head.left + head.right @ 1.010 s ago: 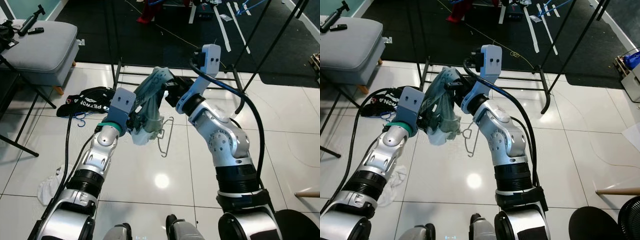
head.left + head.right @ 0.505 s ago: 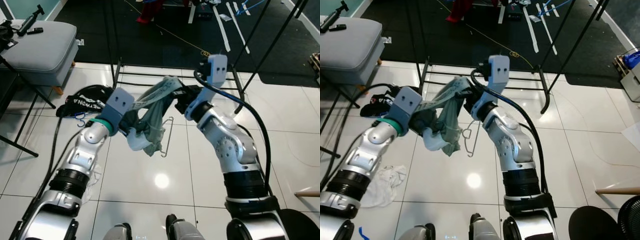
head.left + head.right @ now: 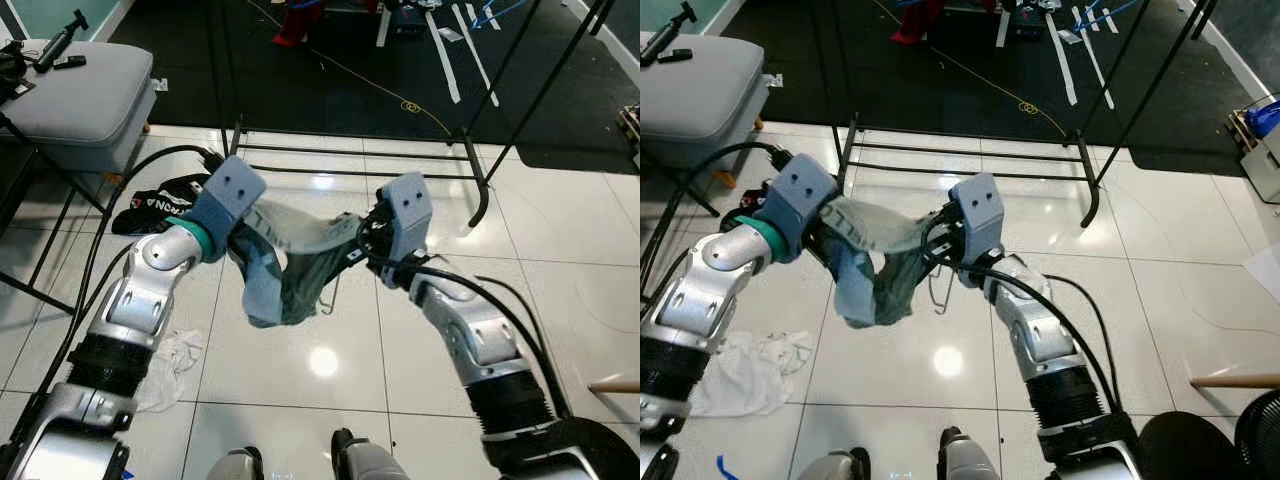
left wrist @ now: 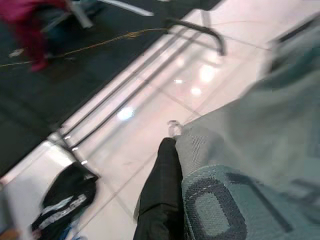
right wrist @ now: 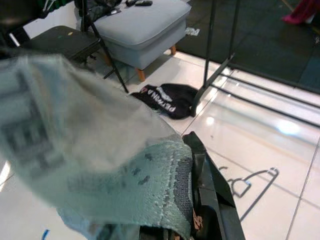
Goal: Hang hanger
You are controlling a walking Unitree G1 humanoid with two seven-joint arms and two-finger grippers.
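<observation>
A grey-green garment [image 3: 285, 270] with dark lettering is stretched between my two grippers and sags in the middle, above the white tiled floor. My left gripper [image 3: 237, 238] is shut on one end of it, and one black finger [image 4: 160, 190] shows pressed against the cloth. My right gripper [image 3: 360, 235] is shut on the other end, its finger [image 5: 210, 192] under the hem. A thin wire hanger [image 3: 940, 290] lies flat on the tiles just below and behind the garment, also visible as the hanger [image 5: 250, 187] in the right wrist view.
A black clothes rack base [image 3: 350, 160] stands on the tiles ahead, with slanted poles rising at the right. A black garment [image 3: 160, 202] lies at the left, and a white cloth [image 3: 170, 355] lies near my left arm. A grey ottoman [image 3: 85, 95] sits far left.
Both arms have moved apart, pulling the bunched garment out into a stretched band. My right arm came down from its raised pose. The hanger stayed on the floor.
</observation>
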